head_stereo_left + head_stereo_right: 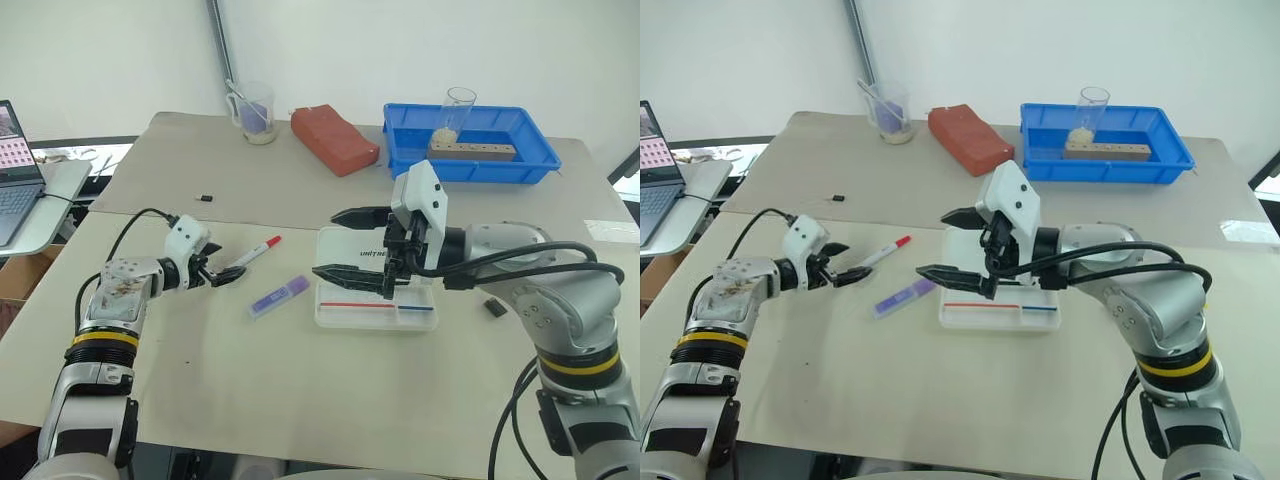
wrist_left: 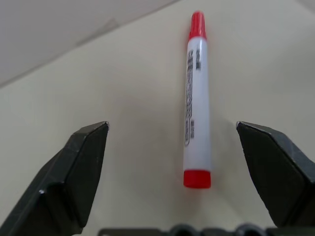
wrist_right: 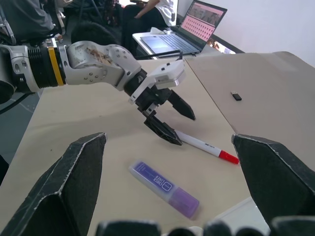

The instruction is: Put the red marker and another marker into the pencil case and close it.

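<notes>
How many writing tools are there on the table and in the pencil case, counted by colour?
Red marker, red cap and white barrel, on the table: 1
Purple highlighter, on the table: 1
Thin red stick, in the pencil case: 1
Thin blue stick, in the pencil case: 1
Total: 4

Red marker [image 1: 256, 250] and purple highlighter [image 1: 279, 297] flat on table beside open white pencil case [image 1: 376, 310]

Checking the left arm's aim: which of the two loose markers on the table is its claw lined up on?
The red marker, white-barrelled with red ends; it lies between the open left claw's fingers, untouched. The purple marker lies apart, nearer the case.
</notes>
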### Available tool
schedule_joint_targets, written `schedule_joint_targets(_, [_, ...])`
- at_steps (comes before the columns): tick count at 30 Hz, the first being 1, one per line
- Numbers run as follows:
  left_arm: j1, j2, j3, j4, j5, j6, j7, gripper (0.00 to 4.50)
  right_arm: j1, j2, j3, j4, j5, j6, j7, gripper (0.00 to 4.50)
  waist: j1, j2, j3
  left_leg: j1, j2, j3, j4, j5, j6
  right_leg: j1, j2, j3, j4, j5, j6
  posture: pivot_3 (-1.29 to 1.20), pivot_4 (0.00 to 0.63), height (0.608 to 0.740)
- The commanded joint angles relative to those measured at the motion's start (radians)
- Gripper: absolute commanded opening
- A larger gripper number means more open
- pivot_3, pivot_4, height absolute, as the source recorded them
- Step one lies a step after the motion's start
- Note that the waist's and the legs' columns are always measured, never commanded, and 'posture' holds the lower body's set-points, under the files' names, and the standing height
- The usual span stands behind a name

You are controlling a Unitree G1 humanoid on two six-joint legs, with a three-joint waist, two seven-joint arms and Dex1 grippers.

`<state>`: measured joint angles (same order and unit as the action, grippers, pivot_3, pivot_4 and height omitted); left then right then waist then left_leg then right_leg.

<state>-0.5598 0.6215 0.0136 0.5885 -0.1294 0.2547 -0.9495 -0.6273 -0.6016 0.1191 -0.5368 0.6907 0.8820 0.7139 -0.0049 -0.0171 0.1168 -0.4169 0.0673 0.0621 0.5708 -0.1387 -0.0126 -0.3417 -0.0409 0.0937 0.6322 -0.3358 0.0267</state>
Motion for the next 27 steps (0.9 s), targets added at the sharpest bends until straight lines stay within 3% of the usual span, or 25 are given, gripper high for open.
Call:
schedule_joint_targets(1, [-0.045,-0.005,-0.013,0.031,0.007,-0.047,-0.031,2.75,-0.027,0.002,-0.015,-0.017,0.009,0.003,-0.002,4.50,0.000,0.000,0.000,0.000,0.000,0.000,0.000,0.000,0.000,0.000,0.000,0.000,0.000,0.000,0.000,0.00,0.150,0.740])
schedule_joint_targets(5, [-0.055,-0.005,-0.026,0.050,0.018,-0.064,-0.047,0.70,-0.027,-0.002,-0.019,-0.017,0.009,0.003,0.000,4.50,-0.007,0.000,0.000,-0.001,0.000,0.000,0.000,0.000,0.000,0.002,0.001,0.000,0.001,0.000,0.000,0.00,0.150,0.740])
schedule_joint_targets(7, [-0.050,-0.002,-0.023,0.037,0.017,-0.063,-0.048,0.19,-0.026,-0.003,-0.025,-0.017,0.012,0.005,-0.003,4.50,-0.008,0.000,0.000,-0.001,0.000,0.000,0.000,0.000,0.000,0.003,0.002,0.000,0.002,0.000,0.000,0.00,0.150,0.740])
schedule_joint_targets(13, [-0.089,0.025,0.040,-0.144,-0.046,0.016,-0.031,0.19,0.046,-0.061,-0.042,-0.027,-0.012,-0.015,0.017,4.50,-0.004,-0.001,0.000,-0.001,0.001,0.000,0.000,0.000,0.000,0.003,0.002,0.000,0.002,0.000,0.000,0.00,0.150,0.740])
schedule_joint_targets(16, [-0.108,0.045,0.047,-0.372,-0.117,0.083,-0.077,0.19,0.135,-0.132,-0.057,-0.055,-0.048,-0.051,0.041,4.50,-0.002,-0.001,0.000,-0.003,0.001,0.000,0.000,0.000,0.000,0.003,0.002,-0.001,0.001,0.000,0.000,0.00,0.150,0.740])
schedule_joint_targets(21, [-0.110,0.031,-0.103,-0.640,-0.092,0.123,-0.118,0.19,0.253,-0.232,-0.138,-0.068,-0.059,-0.062,0.069,4.50,-0.004,0.004,-0.003,-0.003,-0.001,0.000,0.001,0.000,0.000,0.005,0.001,0.000,-0.001,0.000,0.001,0.00,0.150,0.740])
schedule_joint_targets(27, [-0.119,-0.090,-0.310,-0.700,-0.033,0.112,-0.121,0.19,0.346,-0.314,-0.247,-0.105,0.010,-0.003,0.095,4.50,-0.011,0.004,-0.003,0.000,-0.001,-0.002,0.001,0.000,0.000,0.007,0.004,0.001,-0.001,0.000,0.001,0.00,0.150,0.740])
